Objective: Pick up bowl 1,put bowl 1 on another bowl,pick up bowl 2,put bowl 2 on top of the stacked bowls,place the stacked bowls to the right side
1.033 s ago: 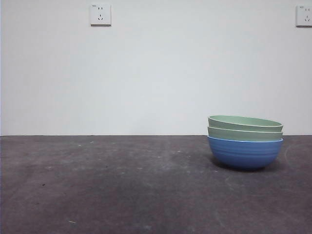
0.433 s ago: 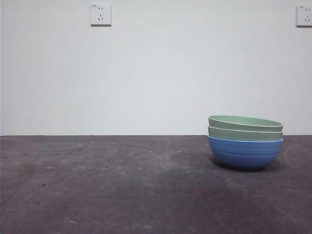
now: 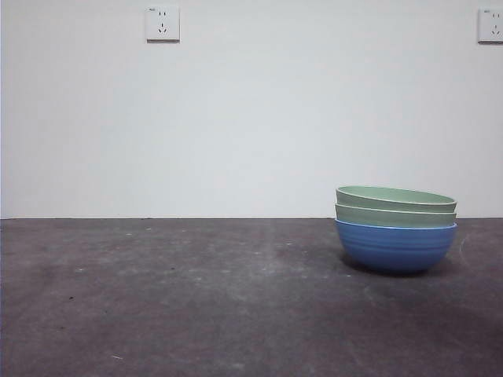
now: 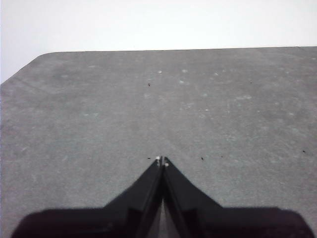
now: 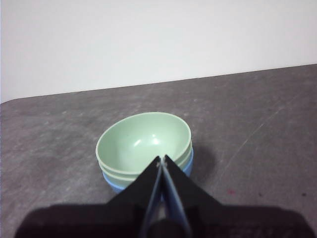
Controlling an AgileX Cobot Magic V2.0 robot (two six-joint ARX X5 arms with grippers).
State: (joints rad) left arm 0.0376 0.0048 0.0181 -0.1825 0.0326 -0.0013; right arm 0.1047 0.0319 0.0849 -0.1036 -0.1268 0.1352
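I see the blue bowl (image 3: 395, 247), faintly ribbed in horizontal lines with a thin pale rim, at the lower right of the front frame, and two plain pale green bowls (image 3: 395, 206) nested in it. My worktop (image 3: 196, 306) is dark mottled grey with pale flecks, the wall (image 3: 251, 118) white with white sockets (image 3: 162, 23), and both tools, left (image 4: 162, 160) and right (image 5: 161, 159), are black.

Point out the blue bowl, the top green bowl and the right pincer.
blue bowl (image 3: 395, 247): front view, its ribbed side wall.
top green bowl (image 5: 141, 141): right wrist view, its inner floor.
right pincer (image 5: 162, 159): right wrist view, the meeting tips.
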